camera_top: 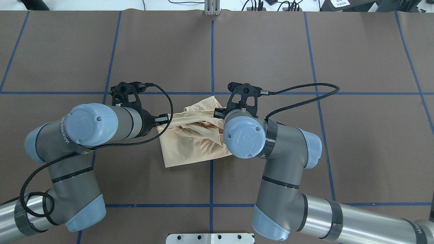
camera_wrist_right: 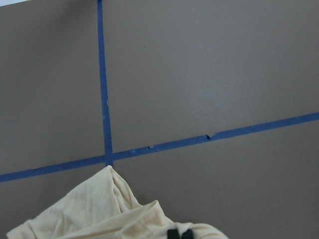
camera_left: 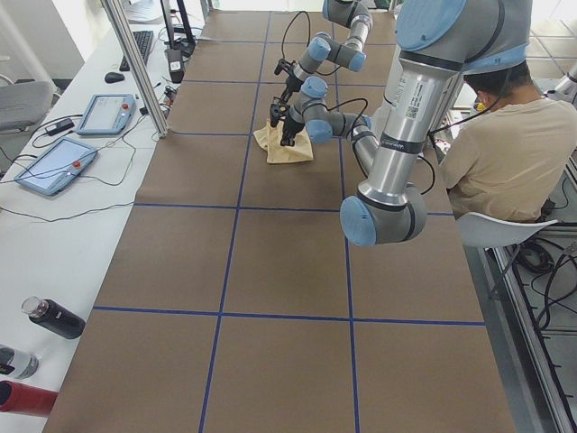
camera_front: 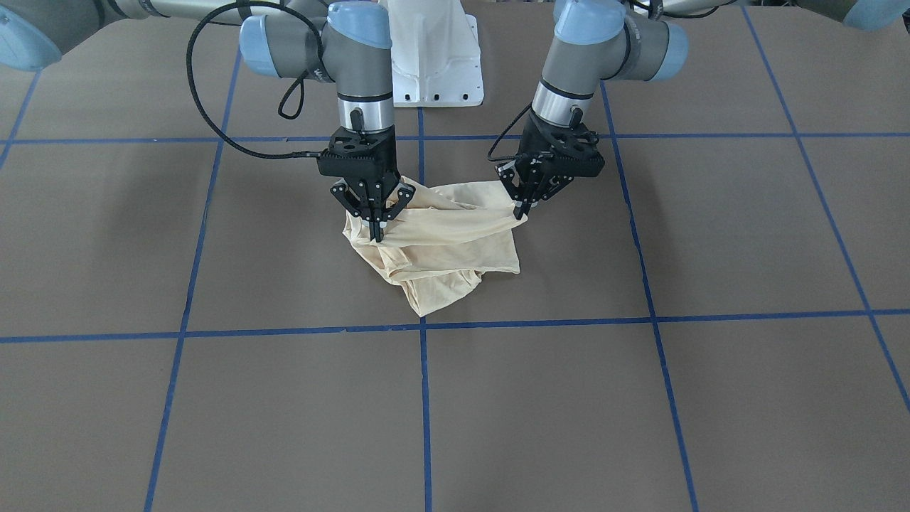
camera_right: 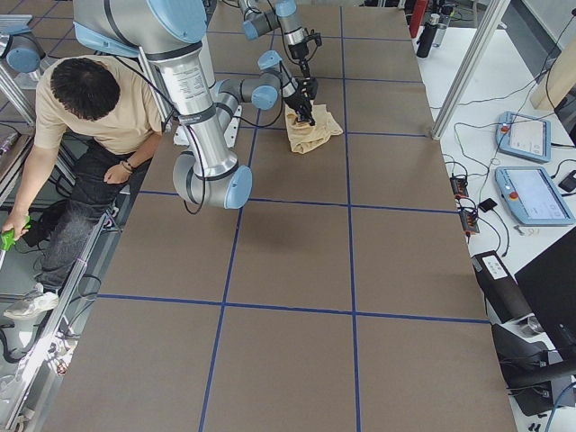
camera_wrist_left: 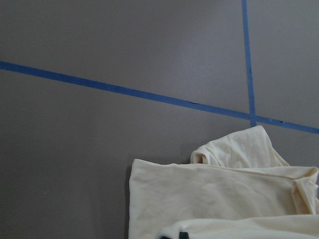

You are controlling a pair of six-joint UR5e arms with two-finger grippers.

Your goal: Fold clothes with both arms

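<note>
T-shirt [camera_front: 441, 242] | bunched, long axis side to side, tip toward far table [camera_front: 711, 412] edge | left jaws, right jaws pinching it

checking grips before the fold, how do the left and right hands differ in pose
The right hand tilts further off vertical; the left hand tilts toward the T-shirt. The right hand pinches a bunched edge, the left hand a stretched corner. Both look shut on the cloth.

My right arm [camera_top: 281, 162]: wrist tilted, right claw [camera_front: 377, 229] angled down, fingers pinched together on the T-shirt [camera_front: 444, 245]. My left arm [camera_top: 78, 142]: wrist tilted inward, left claw [camera_front: 525, 206] angled down, fingers likewise closed on it. Claws near, not touching.
</note>
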